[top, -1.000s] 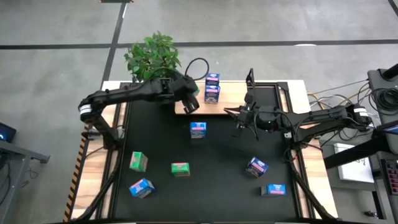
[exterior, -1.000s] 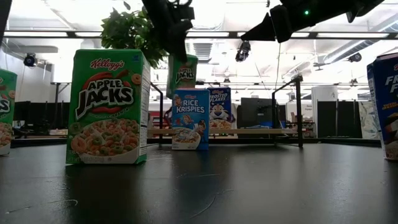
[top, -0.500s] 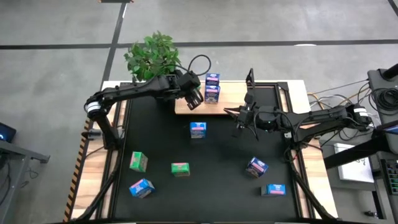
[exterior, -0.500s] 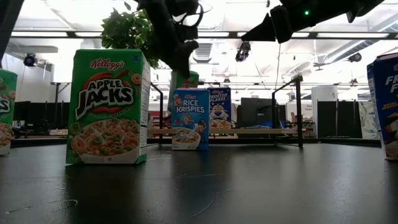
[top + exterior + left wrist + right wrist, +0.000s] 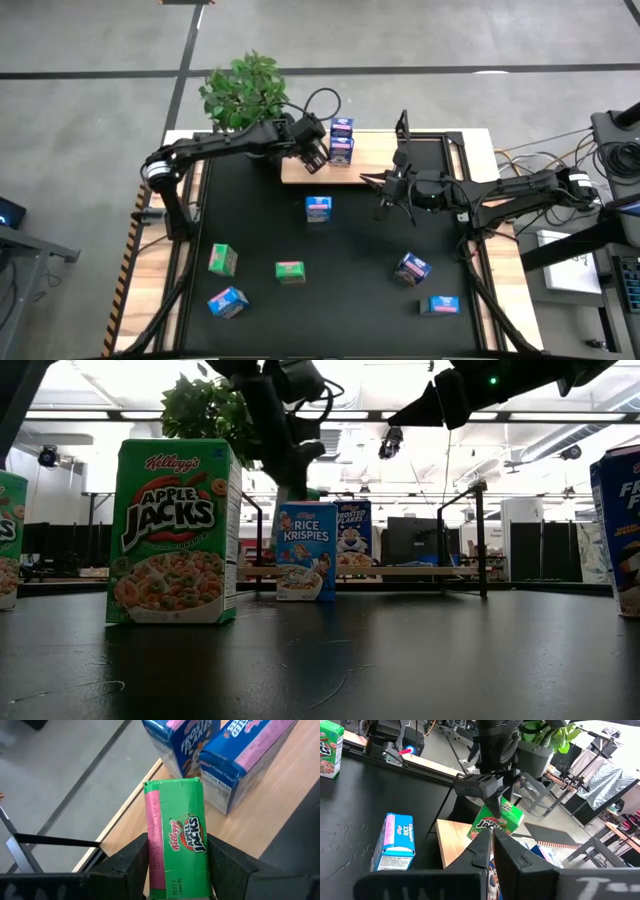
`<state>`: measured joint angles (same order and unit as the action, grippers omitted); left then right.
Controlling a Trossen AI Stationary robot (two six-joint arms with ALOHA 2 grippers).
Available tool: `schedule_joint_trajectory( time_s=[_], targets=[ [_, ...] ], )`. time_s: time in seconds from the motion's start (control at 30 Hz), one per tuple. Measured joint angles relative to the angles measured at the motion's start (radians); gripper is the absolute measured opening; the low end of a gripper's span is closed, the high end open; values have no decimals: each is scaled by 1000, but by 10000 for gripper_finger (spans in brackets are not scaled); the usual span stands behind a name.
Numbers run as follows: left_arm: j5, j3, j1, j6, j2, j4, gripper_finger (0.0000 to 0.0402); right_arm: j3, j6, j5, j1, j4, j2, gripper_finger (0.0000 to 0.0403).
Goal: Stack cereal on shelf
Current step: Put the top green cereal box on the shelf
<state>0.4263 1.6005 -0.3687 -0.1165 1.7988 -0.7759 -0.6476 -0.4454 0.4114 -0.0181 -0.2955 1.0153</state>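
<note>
Placing step: left gripper (image 5: 175, 865) clamps Apple Jacks carton (image 5: 176, 837) over shelf (image 5: 370, 160), frame top-center; next lower, release. Right gripper (image 5: 492, 851) idle mid-frame, fingers closed, empty.

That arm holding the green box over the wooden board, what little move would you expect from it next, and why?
Probably lower it a little. The left gripper is shut on the green Apple Jacks carton, held above the shelf beside the two blue cartons already there, so setting it down next to them seems the likely step.
</note>
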Motion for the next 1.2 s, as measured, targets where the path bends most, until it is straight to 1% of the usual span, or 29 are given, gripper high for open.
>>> schedule_joint_trajectory(
  time_s=[0.53,0.67,0.93,1.07,1.2],
  targets=[
    [1,-29,-10,-8,0,69,164,0,0,0,0,5,0,11],
    [1,-54,-12,-8,0,105,177,0,0,0,0,6,0,11],
    [10,-71,-14,-4,0,112,208,0,-1,0,0,7,0,11],
    [10,-46,-13,40,-2,89,213,0,-1,0,0,7,0,11],
    [9,9,0,93,-13,36,213,0,-2,0,0,7,0,11]
  ],
)
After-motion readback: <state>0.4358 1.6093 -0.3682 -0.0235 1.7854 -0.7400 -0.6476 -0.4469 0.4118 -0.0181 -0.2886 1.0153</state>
